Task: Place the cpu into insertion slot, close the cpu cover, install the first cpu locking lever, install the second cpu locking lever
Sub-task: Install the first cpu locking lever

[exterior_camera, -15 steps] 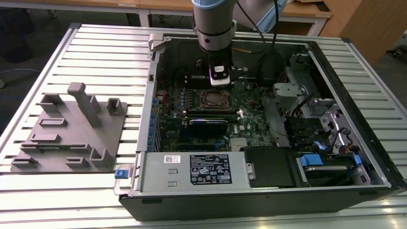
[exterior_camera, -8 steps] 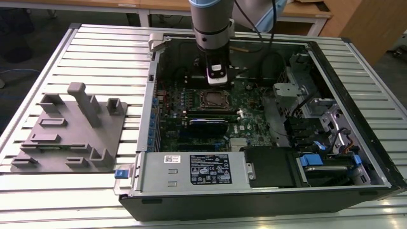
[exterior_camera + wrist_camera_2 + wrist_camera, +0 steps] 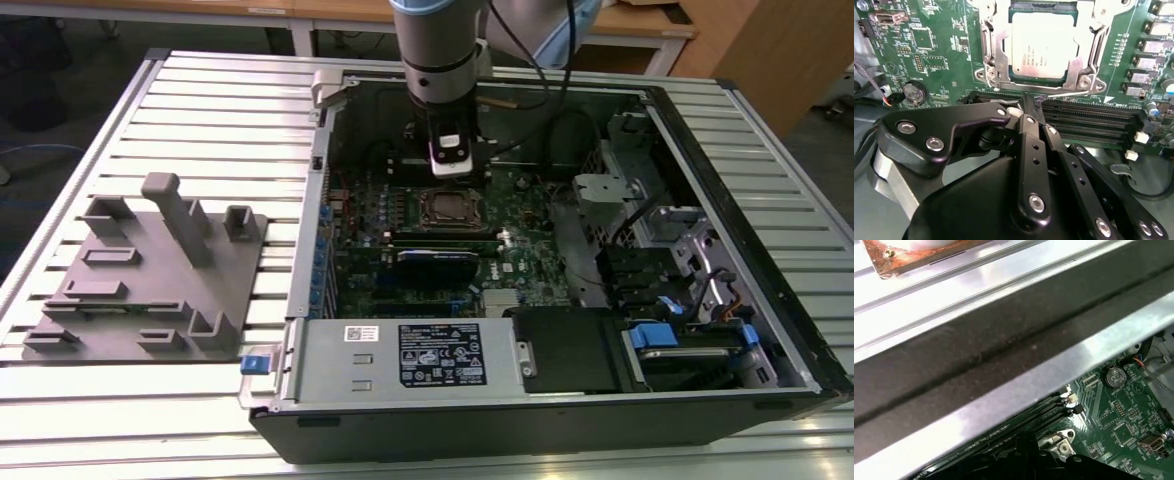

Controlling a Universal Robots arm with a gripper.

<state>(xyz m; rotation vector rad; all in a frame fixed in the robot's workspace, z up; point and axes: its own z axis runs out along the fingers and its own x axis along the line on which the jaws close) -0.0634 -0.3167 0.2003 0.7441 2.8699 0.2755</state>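
Lying in the socket (image 3: 423, 207), framed by the cover (image 3: 1081, 55): the chip (image 3: 1041, 45). Gripper (image 3: 1029, 107) is held just beside the socket, over the memory slots (image 3: 1089, 125) along one socket edge, fingers pressed together, nothing gripped.

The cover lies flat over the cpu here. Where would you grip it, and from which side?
Probably one raised side rail of the cover, from straight above. It lies flat with the cpu filling its cut-out, so only the outer rails give an edge, and memory slots crowd one side.
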